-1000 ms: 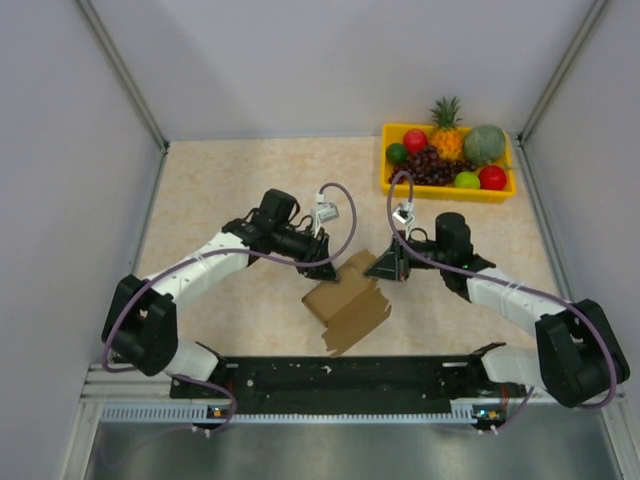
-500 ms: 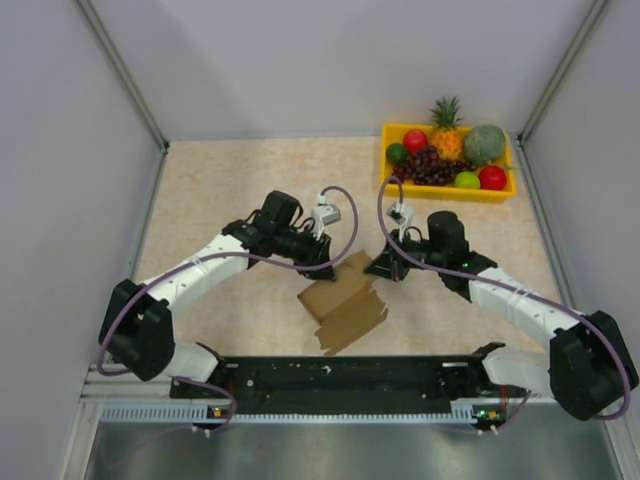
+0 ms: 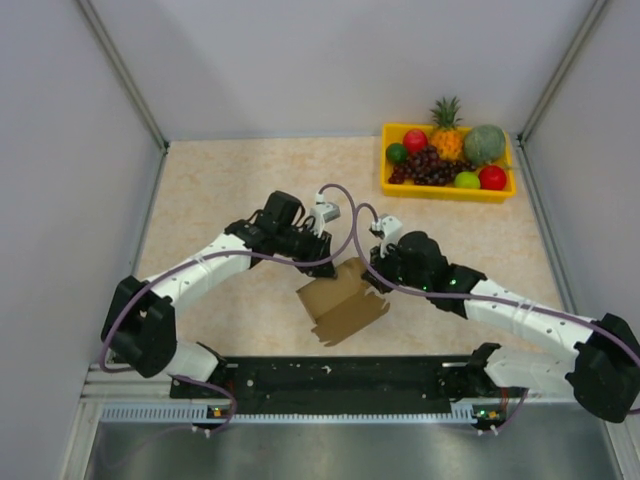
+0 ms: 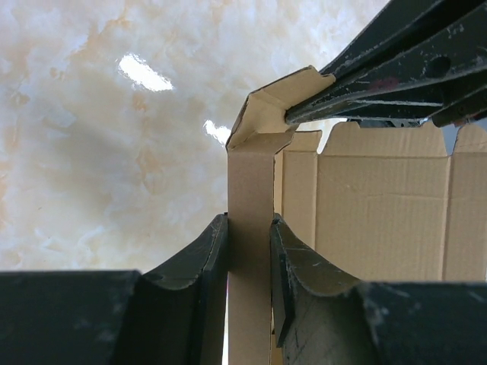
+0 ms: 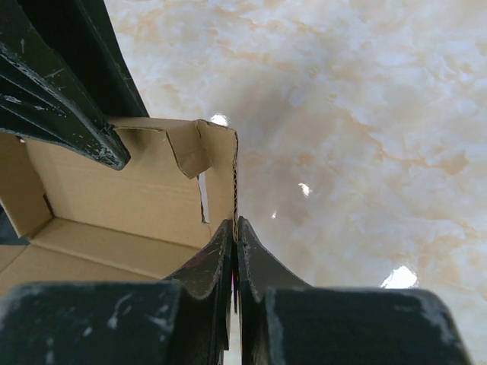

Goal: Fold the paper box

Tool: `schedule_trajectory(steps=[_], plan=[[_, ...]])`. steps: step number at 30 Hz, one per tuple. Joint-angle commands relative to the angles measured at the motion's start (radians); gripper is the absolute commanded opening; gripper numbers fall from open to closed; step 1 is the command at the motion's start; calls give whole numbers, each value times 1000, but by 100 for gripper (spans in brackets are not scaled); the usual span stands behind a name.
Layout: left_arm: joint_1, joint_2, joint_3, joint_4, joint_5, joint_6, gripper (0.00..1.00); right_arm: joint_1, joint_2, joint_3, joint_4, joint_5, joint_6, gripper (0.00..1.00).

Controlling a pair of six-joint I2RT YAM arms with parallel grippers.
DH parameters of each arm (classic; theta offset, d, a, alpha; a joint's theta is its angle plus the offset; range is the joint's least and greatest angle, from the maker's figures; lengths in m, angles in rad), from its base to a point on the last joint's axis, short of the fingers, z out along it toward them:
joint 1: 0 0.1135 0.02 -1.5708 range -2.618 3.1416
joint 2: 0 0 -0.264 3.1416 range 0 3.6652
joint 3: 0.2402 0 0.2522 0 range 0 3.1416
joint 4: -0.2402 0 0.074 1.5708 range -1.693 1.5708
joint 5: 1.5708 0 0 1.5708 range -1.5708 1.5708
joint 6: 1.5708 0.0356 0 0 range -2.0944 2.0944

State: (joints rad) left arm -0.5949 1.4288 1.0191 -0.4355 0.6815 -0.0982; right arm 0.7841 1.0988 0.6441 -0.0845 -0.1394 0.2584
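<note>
Left wrist shows left claw (image 4: 249, 228) pinching plain brown paper box (image 4: 380, 205) flap.

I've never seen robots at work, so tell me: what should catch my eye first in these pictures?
The half-folded brown paper box at the middle of the table stands out first. The left gripper and the right gripper each pinch one of its walls, one from either side. In the far right corner sits a yellow tray of bright fruit.
</note>
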Motion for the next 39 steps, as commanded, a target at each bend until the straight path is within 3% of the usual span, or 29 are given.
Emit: schedule_trajectory(steps=[1,8,14,21,29,35,39], plan=[[-25,18,10,115,27,-23,18,64,-16,68,-17,136,21,0],[-25,19,-16,168,3,-75,25,159,-34,74,12,271,56,0],[-28,30,-33,193,12,-92,24,268,-42,49,69,424,108,0],[-55,-1,-92,287,-49,-98,22,276,36,71,86,396,108,1],[-68,13,-175,423,-71,-141,21,273,91,77,22,399,148,16],[-75,67,-217,535,-53,-159,23,259,142,89,8,386,148,13],[-74,111,-221,572,-69,-167,31,251,187,80,17,423,140,8]])
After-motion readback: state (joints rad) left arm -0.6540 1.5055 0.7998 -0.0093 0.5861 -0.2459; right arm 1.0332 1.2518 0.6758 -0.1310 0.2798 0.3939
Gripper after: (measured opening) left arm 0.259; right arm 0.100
